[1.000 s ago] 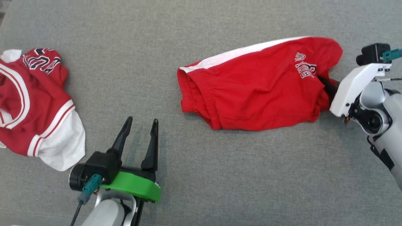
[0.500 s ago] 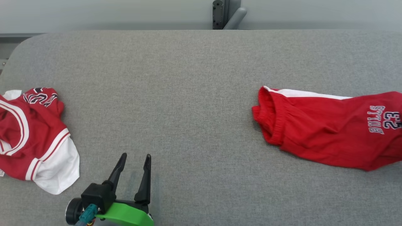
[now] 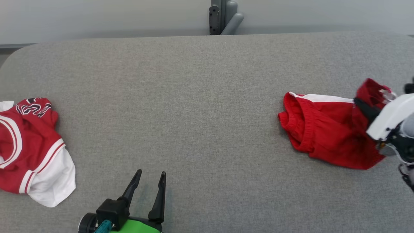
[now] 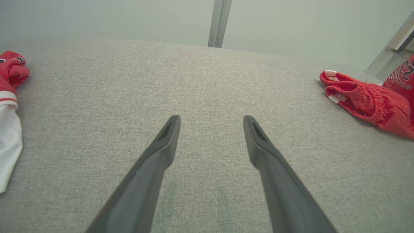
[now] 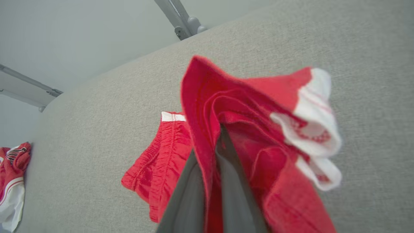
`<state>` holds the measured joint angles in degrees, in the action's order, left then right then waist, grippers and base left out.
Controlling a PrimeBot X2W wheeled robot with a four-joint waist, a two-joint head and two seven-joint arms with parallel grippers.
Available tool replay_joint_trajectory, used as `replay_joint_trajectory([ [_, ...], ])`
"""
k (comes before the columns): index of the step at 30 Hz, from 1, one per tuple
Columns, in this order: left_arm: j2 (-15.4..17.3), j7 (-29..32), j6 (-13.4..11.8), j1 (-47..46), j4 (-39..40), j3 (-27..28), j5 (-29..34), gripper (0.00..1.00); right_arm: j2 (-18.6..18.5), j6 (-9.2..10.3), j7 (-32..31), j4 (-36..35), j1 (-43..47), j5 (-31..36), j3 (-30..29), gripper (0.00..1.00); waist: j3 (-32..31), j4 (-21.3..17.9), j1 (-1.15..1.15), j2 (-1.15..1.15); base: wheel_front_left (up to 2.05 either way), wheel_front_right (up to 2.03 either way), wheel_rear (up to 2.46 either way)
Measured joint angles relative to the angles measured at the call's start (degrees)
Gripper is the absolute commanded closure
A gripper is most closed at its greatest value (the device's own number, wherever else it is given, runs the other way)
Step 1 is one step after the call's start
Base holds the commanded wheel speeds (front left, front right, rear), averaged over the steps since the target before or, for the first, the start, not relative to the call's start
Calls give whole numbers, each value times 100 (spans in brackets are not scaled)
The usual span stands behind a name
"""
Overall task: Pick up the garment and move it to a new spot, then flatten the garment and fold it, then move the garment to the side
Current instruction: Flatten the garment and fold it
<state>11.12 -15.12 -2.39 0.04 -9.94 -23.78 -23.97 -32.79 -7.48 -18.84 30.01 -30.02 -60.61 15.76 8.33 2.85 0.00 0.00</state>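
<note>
The garment (image 3: 326,132) is a pair of red shorts with a white side stripe, lying at the right of the grey table (image 3: 194,97). Its elastic waistband points left. My right gripper (image 3: 359,104) is shut on the leg end of the garment and holds that end raised off the table. In the right wrist view red cloth (image 5: 226,103) is pinched between the closed fingers (image 5: 190,194), and the right finger's tip shows. My left gripper (image 3: 151,173) stands open near the front edge, well apart from the garment (image 4: 365,100). Nothing lies between its fingers (image 4: 161,152).
A red and white jersey (image 3: 29,152) lies crumpled at the table's left edge, also seen as the jersey (image 4: 8,84) in the left wrist view. A grey post (image 3: 223,16) rises behind the far edge. Bare grey cloth stretches between the jersey and the shorts.
The head camera has tilted up. The shorts have been dragged right, away from the jersey, and their leg end now stands lifted and bunched in my right gripper. The left gripper stays open.
</note>
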Motion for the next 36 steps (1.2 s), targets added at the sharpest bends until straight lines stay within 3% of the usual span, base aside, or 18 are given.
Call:
replay_joint_trajectory([
  [7, -86, -1, 135, -215, -197, -97, 189, 0, 1346, 0, -231, 202, -504, 1105, 20, 100, 207, -59, 0, 0, 0, 0, 0],
  [12, -123, -1, 187, -340, -374, -162, 244, 0, 1958, 0, -382, 501, -810, 1722, -38, 100, 293, 32, 0, 0, 0, 0, 0],
  [15, -143, -1, 197, -341, -479, -168, 257, 0, 2100, 0, -444, 657, -875, 2051, -94, 100, 322, 90, 0, 0, 0, 0, 0],
  [16, -154, -1, 198, -341, -497, -164, 258, 0, 2118, 0, -444, 687, -889, 2149, -137, 77, 329, 107, 0, 0, 0, 0, 0],
  [17, -168, 0, 208, -341, -512, -159, 258, 0, 2135, 0, -459, 698, -894, 2229, -155, 77, 336, 122, 0, 0, 0, 0, 0],
  [20, -199, -1, 220, -338, -526, -111, 258, 0, 2194, 0, -500, 650, -858, 2373, -155, 41, 349, 141, 0, 0, 0, 0, 0],
  [21, -205, 0, 221, -336, -527, -89, 258, 0, 2186, 0, -503, 581, -810, 2435, -134, 0, 346, 136, 0, 0, 0, 0, 0],
  [27, -232, -1, 231, -274, -547, 9, 257, 0, 2030, 0, -501, -193, -358, 2501, 34, 0, 291, 35, 0, 0, 0, 0, 0],
  [36, -277, -1, 240, -127, -575, 164, 240, 0, 1365, 0, -57, -2043, 955, 2800, 41, 0, 67, -118, 0, 0, 0, 0, 0],
])
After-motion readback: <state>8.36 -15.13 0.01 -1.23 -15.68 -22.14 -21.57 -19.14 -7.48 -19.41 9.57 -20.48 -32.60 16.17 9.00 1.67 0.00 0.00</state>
